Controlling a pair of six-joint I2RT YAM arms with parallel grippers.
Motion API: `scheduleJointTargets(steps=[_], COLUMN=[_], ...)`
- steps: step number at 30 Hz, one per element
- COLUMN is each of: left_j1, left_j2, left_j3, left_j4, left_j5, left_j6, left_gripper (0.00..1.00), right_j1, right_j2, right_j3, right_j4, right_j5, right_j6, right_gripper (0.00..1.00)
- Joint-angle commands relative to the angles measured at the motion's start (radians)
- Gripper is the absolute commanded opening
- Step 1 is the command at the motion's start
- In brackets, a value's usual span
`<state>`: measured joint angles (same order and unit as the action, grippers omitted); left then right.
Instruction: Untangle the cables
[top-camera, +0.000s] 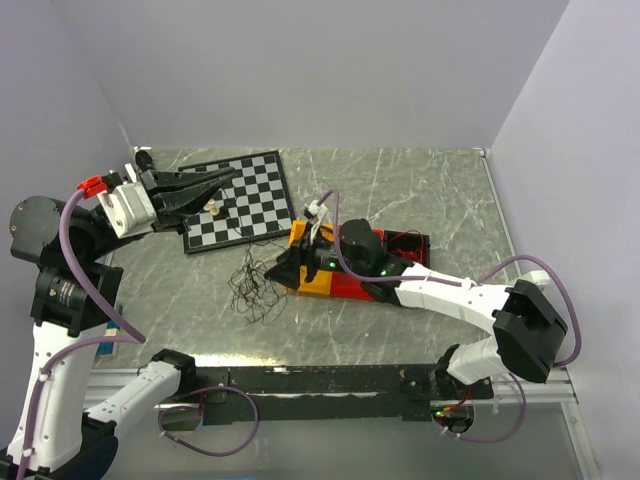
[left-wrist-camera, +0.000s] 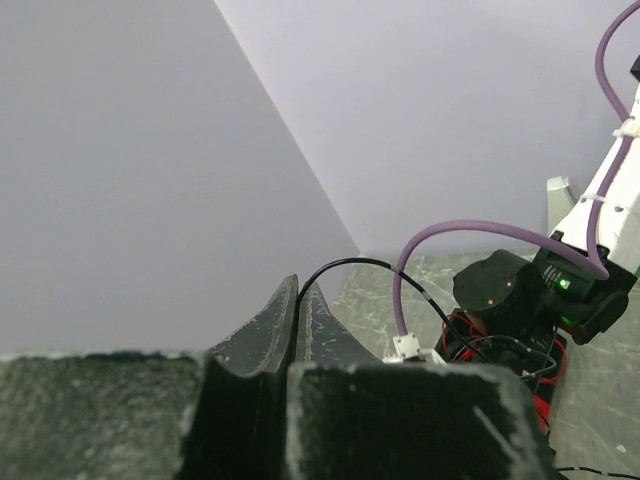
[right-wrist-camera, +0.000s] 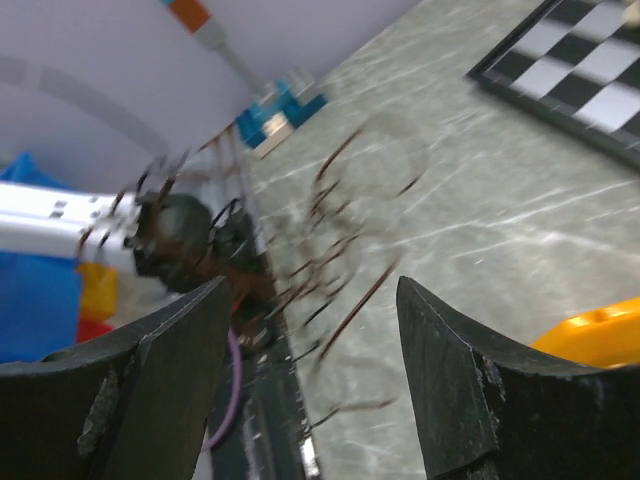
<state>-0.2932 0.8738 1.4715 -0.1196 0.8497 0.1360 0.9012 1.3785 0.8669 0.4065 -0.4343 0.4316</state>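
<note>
Near one chessboard (top-camera: 255, 195) hangs one tangle of cables (top-camera: 257, 288).

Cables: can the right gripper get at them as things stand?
Probably yes. The right gripper is open beside the cables, its fingers pointing at them, with only air between. The right wrist view is blurred, but the wires show just ahead, between the fingers.
</note>
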Motion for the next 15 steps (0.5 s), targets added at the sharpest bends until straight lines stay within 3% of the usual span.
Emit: scheduleJointTargets(steps=[1,9,15], left_j1=[0.003,0.003,0.003], left_j2=[0.002,0.011,0.007], left_j3=[0.019,0.021,0.023], left_j4=[0.058,0.112,0.112], left_j5=[0.045,0.071,0.072], left_j6=[-0.035,-0.096,-0.119], left_gripper=[0.01,0.01,0.01], right_j1=[0.037,0.08,0.081], right_j2=[-0.004,0.068,0.057], right_j3=[-0.048,0.023,0.06], right_j4=[0.19,0.204,0.129], right_j5=[-0.084,-0.041,0.136], right_j6=[0.097,0.119,0.072], right_gripper=[0.73,0.72,0.72])
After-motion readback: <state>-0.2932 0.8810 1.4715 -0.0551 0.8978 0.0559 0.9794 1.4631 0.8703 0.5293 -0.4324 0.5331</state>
